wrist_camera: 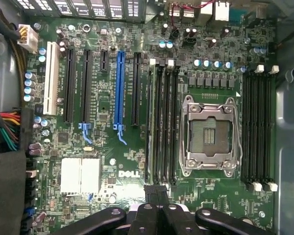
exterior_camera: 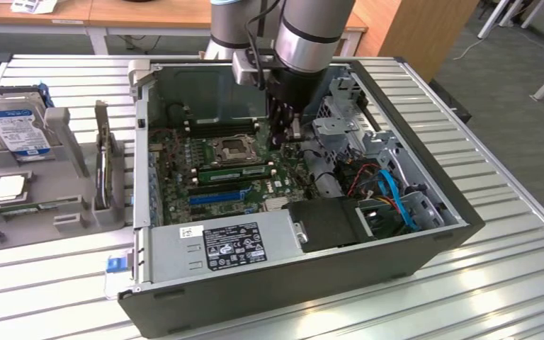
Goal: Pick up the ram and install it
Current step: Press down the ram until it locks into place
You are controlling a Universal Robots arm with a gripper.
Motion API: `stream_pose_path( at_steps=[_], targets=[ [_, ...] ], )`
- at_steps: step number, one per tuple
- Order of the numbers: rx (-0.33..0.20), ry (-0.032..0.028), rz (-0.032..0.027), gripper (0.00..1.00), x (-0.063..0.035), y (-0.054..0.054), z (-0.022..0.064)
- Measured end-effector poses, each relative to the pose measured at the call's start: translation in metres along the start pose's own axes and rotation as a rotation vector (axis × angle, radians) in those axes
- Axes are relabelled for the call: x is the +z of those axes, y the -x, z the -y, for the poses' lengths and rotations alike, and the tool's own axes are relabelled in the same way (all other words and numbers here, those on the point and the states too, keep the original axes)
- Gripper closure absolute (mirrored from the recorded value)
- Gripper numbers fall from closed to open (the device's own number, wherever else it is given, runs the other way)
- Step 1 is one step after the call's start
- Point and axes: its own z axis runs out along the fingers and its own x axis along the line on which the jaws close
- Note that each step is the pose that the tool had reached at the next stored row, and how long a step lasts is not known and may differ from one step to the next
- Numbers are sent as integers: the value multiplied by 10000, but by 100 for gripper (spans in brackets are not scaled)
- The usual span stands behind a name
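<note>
The ram [exterior_camera: 237,171] is a long green stick standing in a black memory slot of the motherboard [exterior_camera: 182,159], just beside the empty processor socket [exterior_camera: 227,147]. In the wrist view the ram [wrist_camera: 149,122] shows edge-on in the slot farthest from the socket [wrist_camera: 209,132]. My gripper [exterior_camera: 289,133] hangs inside the open computer case, a little above the board, near the end of that bank of slots. Its fingertips [wrist_camera: 152,192] are pressed together with nothing between them, so my gripper [wrist_camera: 156,192] is shut and apart from the ram.
The case walls [exterior_camera: 447,205], a silver drive cage [exterior_camera: 343,131], blue cables [exterior_camera: 397,198] and the power supply [exterior_camera: 224,244] crowd the board. On the exterior view's left, a grey holder [exterior_camera: 40,212] carries a hard drive [exterior_camera: 12,127], a square silver chip [exterior_camera: 8,188] and an upright card [exterior_camera: 102,163].
</note>
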Motion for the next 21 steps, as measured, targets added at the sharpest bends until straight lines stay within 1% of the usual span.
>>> stream_pose_path(
  at_steps=[21],
  targets=[
    [0, 0, 0, 90, 166, -10, 8]
  ],
)
